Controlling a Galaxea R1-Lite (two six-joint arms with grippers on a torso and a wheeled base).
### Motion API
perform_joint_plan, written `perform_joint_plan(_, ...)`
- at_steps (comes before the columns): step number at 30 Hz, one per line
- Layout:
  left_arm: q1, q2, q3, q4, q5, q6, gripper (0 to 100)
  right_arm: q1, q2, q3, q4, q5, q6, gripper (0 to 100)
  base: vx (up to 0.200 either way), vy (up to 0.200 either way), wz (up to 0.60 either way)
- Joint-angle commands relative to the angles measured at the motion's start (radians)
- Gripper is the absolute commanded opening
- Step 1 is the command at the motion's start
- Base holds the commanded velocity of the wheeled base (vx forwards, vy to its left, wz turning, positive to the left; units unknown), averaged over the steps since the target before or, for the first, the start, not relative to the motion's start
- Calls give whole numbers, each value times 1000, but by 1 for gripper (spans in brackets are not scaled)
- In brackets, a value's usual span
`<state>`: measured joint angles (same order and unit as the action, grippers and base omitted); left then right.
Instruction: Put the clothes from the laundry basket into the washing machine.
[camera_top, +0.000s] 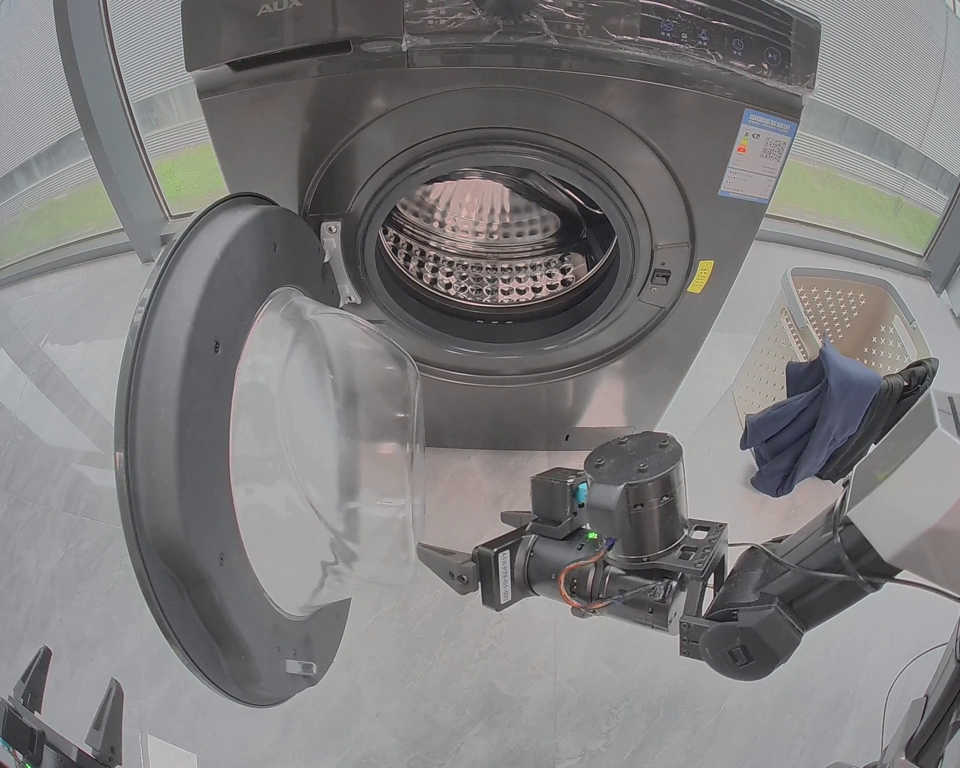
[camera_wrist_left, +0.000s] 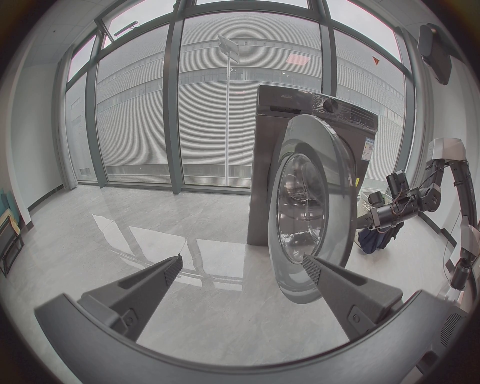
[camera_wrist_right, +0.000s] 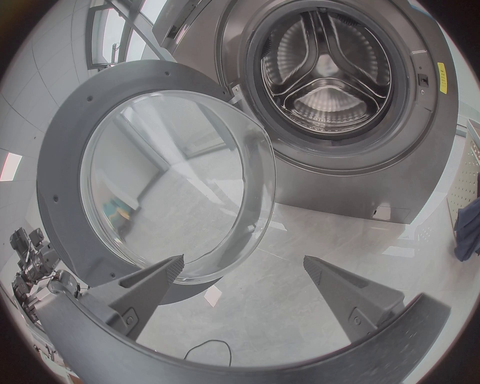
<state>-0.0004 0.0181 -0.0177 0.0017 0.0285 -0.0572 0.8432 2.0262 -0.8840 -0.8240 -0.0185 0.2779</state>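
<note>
Nearest, low at the robot's left, the left gripper (camera_top: 75, 672) hangs above the grey tiled floor (camera_top: 520, 690). Its two fingers are spread wide with nothing between them. A little farther on, the right gripper (camera_top: 445, 562) is stretched out level across the middle of the scene. It points toward the lower edge of the door (camera_top: 175, 450), and its two fingers are likewise parted wide and carry nothing. The one door is round and swung fully open to the robot's left on its hinge, with its clear glass bowl (camera_top: 335, 440) bulging toward the robot. Behind it stands the single washing machine (camera_top: 600, 390), a dark steel front-loader. Its round mouth is open and shows the drum (camera_top: 490, 235), with a perforated metal wall and three raised ribs meeting at the back. Two stickers sit on the machine's front, a blue-and-white one (camera_top: 757, 155) high up and a small yellow one (camera_top: 701, 276) beside the opening. To the machine's right, on the floor and apart from it, stands one white perforated laundry basket (camera_top: 860, 310). A dark blue cloth (camera_top: 810, 420) and a black one hang over its near rim and down its outer side. They look like two pieces, though the right arm crosses in front of part of them, so the count is uncertain. Farthest back run tall windows (camera_top: 60, 190).
</note>
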Motion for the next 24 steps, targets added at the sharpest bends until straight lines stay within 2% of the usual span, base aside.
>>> perform_joint_plan(1, 0, -10, 16, 0, 1, -1, 100, -7, 19, -10, -3, 0, 1, 100, 0, 0, 0)
perform_joint_plan(4, 0, -10, 16, 0, 1, 0, 100, -16, 23, -15, -3, 0, 0, 100, 0, 0, 0)
perform_joint_plan(7, 0, -10, 16, -5, 1, 14, 100, -38, 35, -32, -3, 2, -2, 100, 0, 0, 0)
perform_joint_plan(11, 3, -12, 18, -5, -7, 59, 100, -39, 49, -53, -3, 2, -2, 100, 0, 0, 0)
perform_joint_plan(24, 2, -13, 18, -5, -15, 60, 100, -21, 97, -119, -3, 2, -3, 100, 0, 0, 0)
